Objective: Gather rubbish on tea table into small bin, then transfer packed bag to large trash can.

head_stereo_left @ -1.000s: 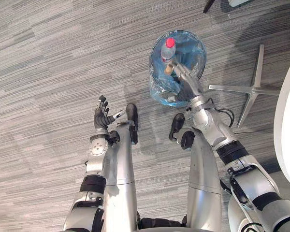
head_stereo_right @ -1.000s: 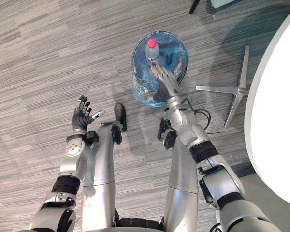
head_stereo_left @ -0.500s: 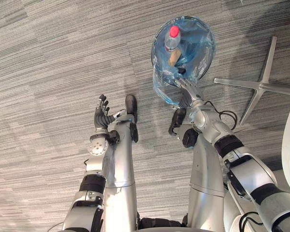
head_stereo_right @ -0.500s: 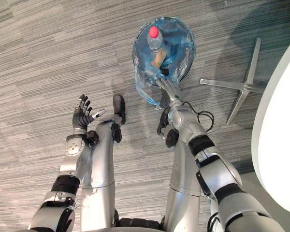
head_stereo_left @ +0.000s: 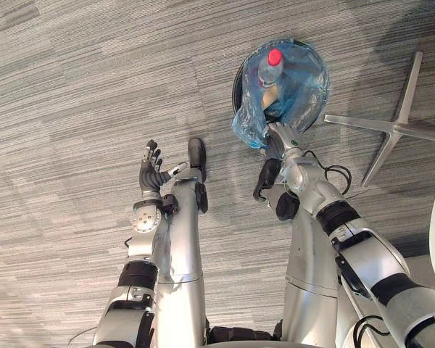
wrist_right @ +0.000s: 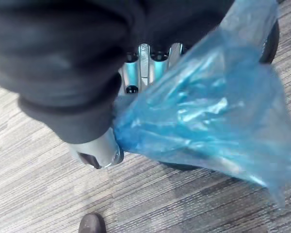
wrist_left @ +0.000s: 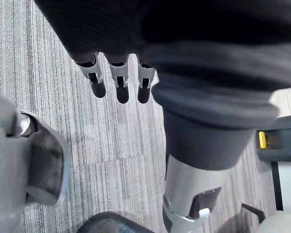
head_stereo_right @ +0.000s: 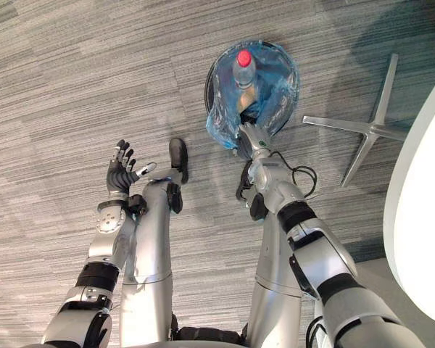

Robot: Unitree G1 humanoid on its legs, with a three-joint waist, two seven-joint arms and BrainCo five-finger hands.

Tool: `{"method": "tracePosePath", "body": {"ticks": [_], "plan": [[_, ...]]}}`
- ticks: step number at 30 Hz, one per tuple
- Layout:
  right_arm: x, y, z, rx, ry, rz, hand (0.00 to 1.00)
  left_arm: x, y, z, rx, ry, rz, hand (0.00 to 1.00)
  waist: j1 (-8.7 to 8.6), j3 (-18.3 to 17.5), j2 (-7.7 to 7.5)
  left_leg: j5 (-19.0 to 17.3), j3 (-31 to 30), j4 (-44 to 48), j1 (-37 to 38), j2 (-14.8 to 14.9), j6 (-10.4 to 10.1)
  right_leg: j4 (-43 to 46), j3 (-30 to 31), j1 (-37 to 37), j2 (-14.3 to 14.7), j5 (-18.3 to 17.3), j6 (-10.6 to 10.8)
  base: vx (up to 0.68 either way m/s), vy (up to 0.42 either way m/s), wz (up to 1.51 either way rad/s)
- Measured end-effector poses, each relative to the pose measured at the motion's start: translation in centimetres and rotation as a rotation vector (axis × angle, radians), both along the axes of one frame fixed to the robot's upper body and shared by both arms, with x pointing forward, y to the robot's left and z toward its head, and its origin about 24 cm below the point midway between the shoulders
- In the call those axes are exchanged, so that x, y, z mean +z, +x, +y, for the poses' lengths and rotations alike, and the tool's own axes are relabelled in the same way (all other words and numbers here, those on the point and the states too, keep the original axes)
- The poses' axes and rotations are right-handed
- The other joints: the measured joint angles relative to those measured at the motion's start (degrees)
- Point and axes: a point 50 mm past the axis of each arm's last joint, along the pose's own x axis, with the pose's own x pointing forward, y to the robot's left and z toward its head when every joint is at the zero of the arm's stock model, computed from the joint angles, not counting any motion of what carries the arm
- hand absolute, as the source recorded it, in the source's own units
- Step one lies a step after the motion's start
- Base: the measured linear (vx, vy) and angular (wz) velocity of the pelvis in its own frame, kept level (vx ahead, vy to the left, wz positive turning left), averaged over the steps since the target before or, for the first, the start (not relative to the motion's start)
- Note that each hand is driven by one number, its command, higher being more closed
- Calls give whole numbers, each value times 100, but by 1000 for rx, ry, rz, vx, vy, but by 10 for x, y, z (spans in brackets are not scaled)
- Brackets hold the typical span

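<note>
Bag (head_stereo_left: 248, 119) hiding right hand (head_stereo_left: 279, 139) fingers clamped on it, bottle (head_stereo_left: 268, 69) inside, left hand (head_stereo_left: 152, 174) fingers apart

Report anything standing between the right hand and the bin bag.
Nothing visible does. The right hand grips the blue bag at its near edge, above the small bin; a bottle lies inside the bag.

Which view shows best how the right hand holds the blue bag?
Right wrist view: the blue bag bunches between thumb and fingers of the right hand. Eye views show it small, at the bag's rim.
</note>
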Motion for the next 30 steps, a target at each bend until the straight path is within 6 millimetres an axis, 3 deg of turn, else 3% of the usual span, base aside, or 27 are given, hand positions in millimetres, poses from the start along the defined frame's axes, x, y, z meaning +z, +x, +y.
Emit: {"method": "tracePosePath", "body": {"ticks": [12,21,26,30], "plan": [[23,-6,-4,-6,182,-110,100,-1,0,-2,10,-9,2,0,-5,-1,0,9,3,-23,208,15,-6,-24,6,196,20,1,-1,5,32,0],[37,-36,9,88,409,-234,100,-4,-2,-3,15,-21,19,0,-75,-11,-20,5,30,-148,750,96,-11,-215,4,744,119,17,-23,5,11,-2],[19,-61,17,124,528,-207,100,-9,-8,-1,19,-18,33,0,-143,-126,-225,4,111,-440,1352,183,-13,-566,21,1316,221,52,0,10,7,-6],[1,-81,18,135,605,-169,100,-26,-18,-1,25,-22,100,0,-150,-166,-287,-2,200,-770,2136,218,-11,-985,-9,2124,267,106,-57,52,7,0]]}}
